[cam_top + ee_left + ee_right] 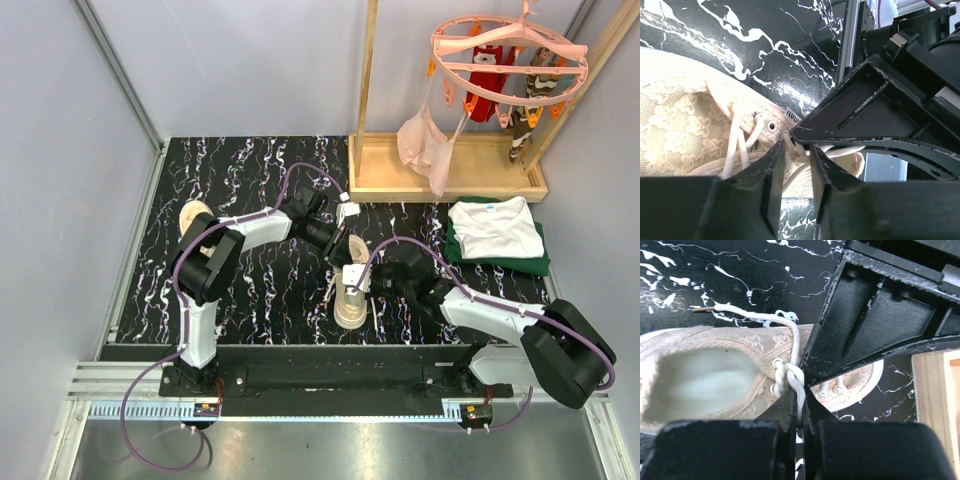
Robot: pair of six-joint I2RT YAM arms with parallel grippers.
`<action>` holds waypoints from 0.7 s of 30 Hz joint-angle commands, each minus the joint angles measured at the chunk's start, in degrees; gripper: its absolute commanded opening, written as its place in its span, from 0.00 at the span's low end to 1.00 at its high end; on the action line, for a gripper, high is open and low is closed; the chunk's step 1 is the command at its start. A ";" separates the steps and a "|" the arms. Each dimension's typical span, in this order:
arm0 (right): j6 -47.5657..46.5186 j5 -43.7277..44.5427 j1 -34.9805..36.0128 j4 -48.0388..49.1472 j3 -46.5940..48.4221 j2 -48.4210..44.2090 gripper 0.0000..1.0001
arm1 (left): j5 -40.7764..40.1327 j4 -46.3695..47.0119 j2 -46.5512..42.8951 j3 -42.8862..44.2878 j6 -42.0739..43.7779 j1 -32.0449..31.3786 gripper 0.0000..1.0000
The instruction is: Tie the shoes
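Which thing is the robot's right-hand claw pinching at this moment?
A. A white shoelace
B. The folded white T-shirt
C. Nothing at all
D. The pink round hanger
A: in the right wrist view the right gripper is shut on the white lace coming off the beige shoe, with the lace running straight down between its fingertips.

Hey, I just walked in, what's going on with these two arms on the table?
Both arms are bent over one beige shoe, working on its laces. The right tool is shut on the white lace right by a knot. The left tool sits at the eyelets, fingers slightly apart with lace strands between them. The second shoe lies untouched behind the left arm.
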 commanded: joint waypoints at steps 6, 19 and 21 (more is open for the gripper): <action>-0.63 7.70 1.11 17.51 -3.03 -0.78 0.00 | 4.32 -2.30 0.20 1.29 1.45 -1.73 0.23; -2.04 12.97 4.27 33.07 -9.27 1.94 0.00 | 5.29 -2.12 0.03 1.72 0.92 -1.64 0.31; -2.48 13.15 4.36 35.27 -10.15 2.03 0.00 | 5.81 -1.95 0.20 1.81 1.01 -1.64 0.26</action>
